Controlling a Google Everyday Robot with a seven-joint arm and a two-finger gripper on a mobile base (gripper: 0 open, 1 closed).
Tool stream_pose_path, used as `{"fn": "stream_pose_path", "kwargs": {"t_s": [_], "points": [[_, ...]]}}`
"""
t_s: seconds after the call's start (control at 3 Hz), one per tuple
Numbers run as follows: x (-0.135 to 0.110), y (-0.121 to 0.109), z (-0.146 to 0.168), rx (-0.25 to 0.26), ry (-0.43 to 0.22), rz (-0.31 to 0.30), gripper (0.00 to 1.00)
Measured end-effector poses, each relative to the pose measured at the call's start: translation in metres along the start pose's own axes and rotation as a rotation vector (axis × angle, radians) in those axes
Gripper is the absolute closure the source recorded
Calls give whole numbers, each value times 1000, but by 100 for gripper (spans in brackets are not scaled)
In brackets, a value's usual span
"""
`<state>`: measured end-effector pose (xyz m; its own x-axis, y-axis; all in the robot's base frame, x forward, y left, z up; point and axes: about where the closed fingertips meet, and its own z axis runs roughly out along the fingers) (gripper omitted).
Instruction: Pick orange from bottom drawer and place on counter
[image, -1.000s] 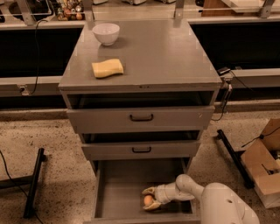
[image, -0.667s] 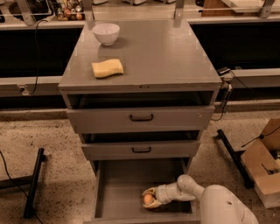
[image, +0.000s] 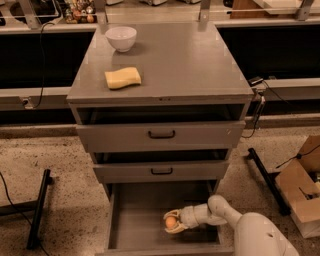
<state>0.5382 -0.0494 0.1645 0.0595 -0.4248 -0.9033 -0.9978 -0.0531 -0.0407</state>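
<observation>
The orange (image: 171, 222) sits a shade higher in the view than a second ago. It lies inside the open bottom drawer (image: 135, 220), right of the middle of its floor (being round, it shows no long axis or heading). The gripper (image: 173, 222) is clamped on it, one finger above and one below, and the white arm (image: 220, 210) reaches in from the right. Above, the counter (image: 190, 60) carries a yellow sponge (image: 123, 78) and a white bowl (image: 121, 38) at its left.
</observation>
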Motion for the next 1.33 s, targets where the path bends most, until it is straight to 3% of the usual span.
{"fn": "stream_pose_path", "kwargs": {"t_s": [0.67,1.0,1.33], "points": [[-110,-28,-63,-88,-127,-159,100],[-159,-37,-98,-120,-155,-213,100],[-159,-37,-98,-120,-155,-213,100]]}}
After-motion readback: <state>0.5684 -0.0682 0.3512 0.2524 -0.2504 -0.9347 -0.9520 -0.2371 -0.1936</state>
